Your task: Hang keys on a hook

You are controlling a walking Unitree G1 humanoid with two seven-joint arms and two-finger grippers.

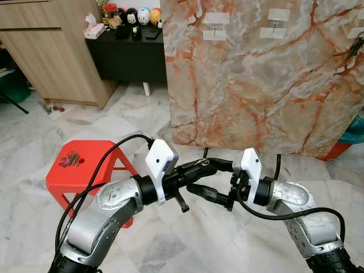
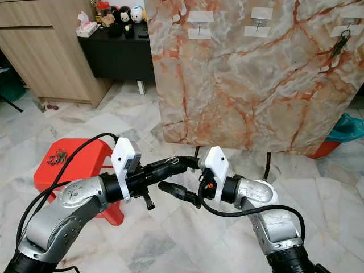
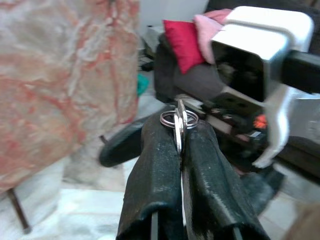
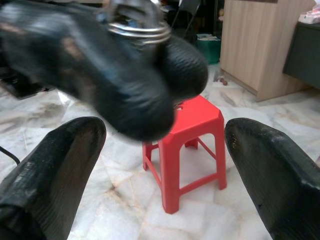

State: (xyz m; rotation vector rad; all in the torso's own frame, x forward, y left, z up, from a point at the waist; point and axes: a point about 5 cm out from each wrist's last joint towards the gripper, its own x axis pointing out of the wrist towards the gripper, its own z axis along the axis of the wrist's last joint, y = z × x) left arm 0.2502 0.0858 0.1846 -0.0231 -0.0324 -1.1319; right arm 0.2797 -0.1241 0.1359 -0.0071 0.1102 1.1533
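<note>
Head views: the left gripper was clamped on a key ring, held over bare marble floor in front of the marble-patterned board. The right gripper lay just below it, fingers spread. Open floor separated both from the board's lower edge. Hooks sat high on the board; a red stool bearing other keys stood to the left.

Left wrist view: the key ring stood edge-on between the closed fingertips, protruding at their ends.

Right wrist view: the fingers gaped wide beneath the ring.
</note>
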